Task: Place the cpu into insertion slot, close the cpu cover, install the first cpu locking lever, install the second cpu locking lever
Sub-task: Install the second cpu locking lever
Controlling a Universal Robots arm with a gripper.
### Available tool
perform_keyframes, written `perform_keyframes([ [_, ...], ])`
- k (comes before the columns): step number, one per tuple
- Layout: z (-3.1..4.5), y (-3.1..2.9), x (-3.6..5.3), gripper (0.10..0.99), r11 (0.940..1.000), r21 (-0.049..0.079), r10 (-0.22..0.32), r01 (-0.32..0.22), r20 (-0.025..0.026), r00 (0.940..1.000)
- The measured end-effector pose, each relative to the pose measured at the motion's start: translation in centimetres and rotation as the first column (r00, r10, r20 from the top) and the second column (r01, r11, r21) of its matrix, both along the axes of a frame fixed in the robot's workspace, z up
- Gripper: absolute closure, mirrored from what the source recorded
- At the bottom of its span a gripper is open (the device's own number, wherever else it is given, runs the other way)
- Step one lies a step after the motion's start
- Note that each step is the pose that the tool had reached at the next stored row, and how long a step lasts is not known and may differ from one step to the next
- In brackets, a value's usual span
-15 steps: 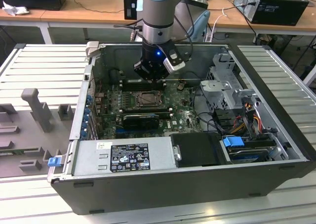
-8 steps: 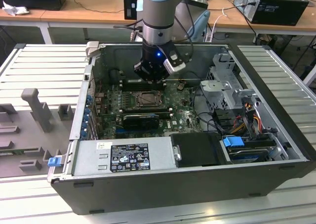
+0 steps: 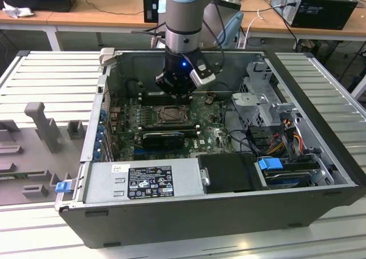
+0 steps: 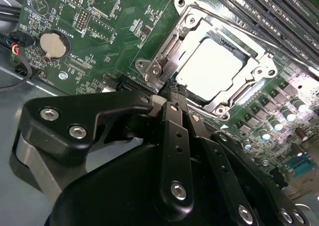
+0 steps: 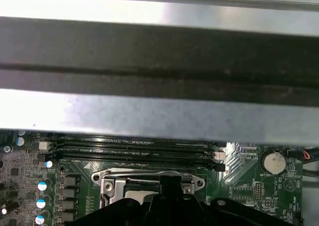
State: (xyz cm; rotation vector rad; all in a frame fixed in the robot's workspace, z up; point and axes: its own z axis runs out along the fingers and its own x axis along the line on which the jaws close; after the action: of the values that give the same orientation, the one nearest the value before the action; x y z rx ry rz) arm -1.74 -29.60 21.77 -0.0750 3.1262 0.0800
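Hand (image 4: 172, 89) pinched together — beside cpu cover (image 4: 164, 51)

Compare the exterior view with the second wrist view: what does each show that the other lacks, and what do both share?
Exterior view alone: the whole open black computer case, its grey power supply box, the blue clip and the wooden desks behind. Second wrist view alone: the round silver coin battery and the pale silver square cpu seated inside the grey metal cpu cover. Both: the green motherboard and black pincer.
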Motion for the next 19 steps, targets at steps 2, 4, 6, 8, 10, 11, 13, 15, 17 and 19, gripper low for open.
perform_keyframes([
  [2,0.0,-0.13,0.0,0.98,1.0,0.0,0.0,0.0,0.0001,1.0],
  [4,0.01,-0.15,0.0,0.98,1.0,0.0,0.0,0.0,0.0,1.0],
  [6,0.14,-0.16,0.0,0.98,1.0,0.0,0.0,0.0,-0.0001,1.0],
  [8,1.13,-0.16,0.0,0.98,1.0,0.0,0.0,0.0,0.0,1.0],
  [10,1.72,-0.21,0.01,0.98,1.0,0.0,0.0,0.0,-0.0001,1.0],
  [11,1.75,-0.27,0.01,0.98,1.0,0.0,0.0,0.0,0.0001,1.0],
  [13,1.76,-0.49,0.0,0.98,1.0,0.0,0.0,0.0,0.0,1.0],
  [15,1.76,-0.84,0.0,0.98,1.0,0.0,0.0,0.0,0.0,1.0],
  [17,1.75,-1.2,0.0,0.98,1.0,0.0,0.0,0.0,0.0,1.0],
  [19,1.75,-1.47,0.01,0.98,1.0,0.0,0.0,0.0,0.0,1.0],
])
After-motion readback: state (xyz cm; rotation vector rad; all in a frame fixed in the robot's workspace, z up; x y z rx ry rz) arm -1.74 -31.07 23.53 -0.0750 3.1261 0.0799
